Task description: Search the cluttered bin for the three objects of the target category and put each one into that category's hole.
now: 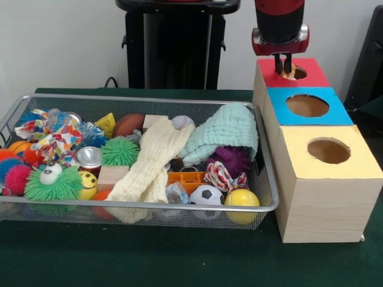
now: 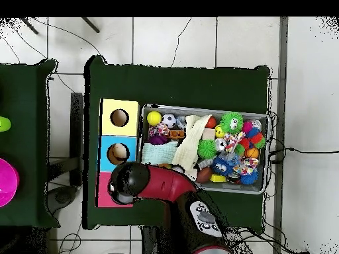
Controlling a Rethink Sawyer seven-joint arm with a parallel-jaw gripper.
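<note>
The gripper (image 1: 283, 67) hung over the red box's hole (image 1: 297, 73), jaws narrowed on a small pale object (image 1: 289, 75).

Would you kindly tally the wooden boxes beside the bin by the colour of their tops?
Red top: 1
Blue top: 1
Yellow top: 1
Total: 3
</note>
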